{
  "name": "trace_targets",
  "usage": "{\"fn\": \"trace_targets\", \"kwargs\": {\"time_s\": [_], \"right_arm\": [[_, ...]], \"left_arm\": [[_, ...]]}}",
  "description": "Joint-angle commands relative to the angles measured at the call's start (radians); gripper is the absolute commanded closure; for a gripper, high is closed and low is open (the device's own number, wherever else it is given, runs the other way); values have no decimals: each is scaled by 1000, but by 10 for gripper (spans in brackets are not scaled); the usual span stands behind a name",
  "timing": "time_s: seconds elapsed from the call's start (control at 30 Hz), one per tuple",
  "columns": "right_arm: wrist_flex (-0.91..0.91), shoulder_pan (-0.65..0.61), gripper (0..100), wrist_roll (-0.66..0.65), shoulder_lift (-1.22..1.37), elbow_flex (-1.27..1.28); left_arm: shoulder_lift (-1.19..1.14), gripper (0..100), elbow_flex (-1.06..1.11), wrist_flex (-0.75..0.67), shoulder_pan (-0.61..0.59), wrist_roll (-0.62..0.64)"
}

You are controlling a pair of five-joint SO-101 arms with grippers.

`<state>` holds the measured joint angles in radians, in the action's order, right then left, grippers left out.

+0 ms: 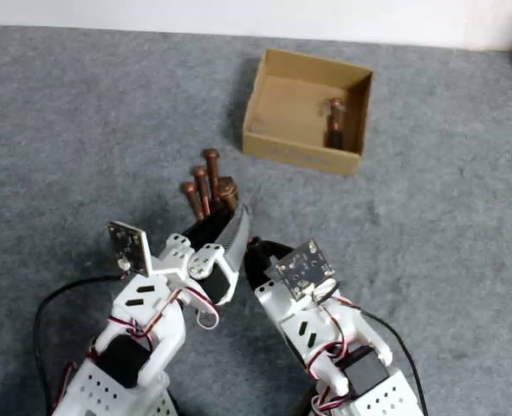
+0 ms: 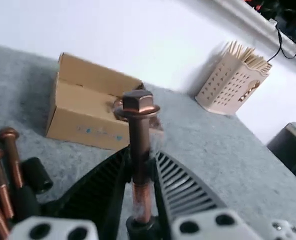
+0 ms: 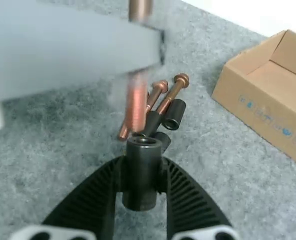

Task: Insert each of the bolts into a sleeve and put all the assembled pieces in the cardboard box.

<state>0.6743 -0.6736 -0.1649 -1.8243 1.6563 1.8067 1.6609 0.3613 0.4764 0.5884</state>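
The left gripper [image 2: 141, 156] clamps a bolt [image 2: 139, 125] upright, just over the sleeve [image 3: 142, 175] gripped in the right gripper [image 3: 142, 162], beside loose bolts [image 1: 202, 186] on the table [image 1: 82, 130] near the box [image 1: 301, 154].

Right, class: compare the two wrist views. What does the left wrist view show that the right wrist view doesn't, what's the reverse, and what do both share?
Left wrist view alone: the hex head of the held bolt, standing above the left gripper, and a beige holder of sticks. Right wrist view alone: the right gripper, shut on an upright black sleeve. Both: the cardboard box, loose bolts on the grey carpet, and the held bolt's shaft.
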Motion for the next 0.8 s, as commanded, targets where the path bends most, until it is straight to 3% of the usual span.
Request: {"fn": "trace_targets", "kwargs": {"time_s": [0.0,0.53,0.77], "right_arm": [[1,16,995,-12,-16,-42],[-5,1,995,-12,-15,-51],[-5,-5,995,-12,-15,-93]], "left_arm": [[12,996,-2,-34,25,8],[12,996,-8,-26,16,8],[15,995,-51,75,25,8]]}}
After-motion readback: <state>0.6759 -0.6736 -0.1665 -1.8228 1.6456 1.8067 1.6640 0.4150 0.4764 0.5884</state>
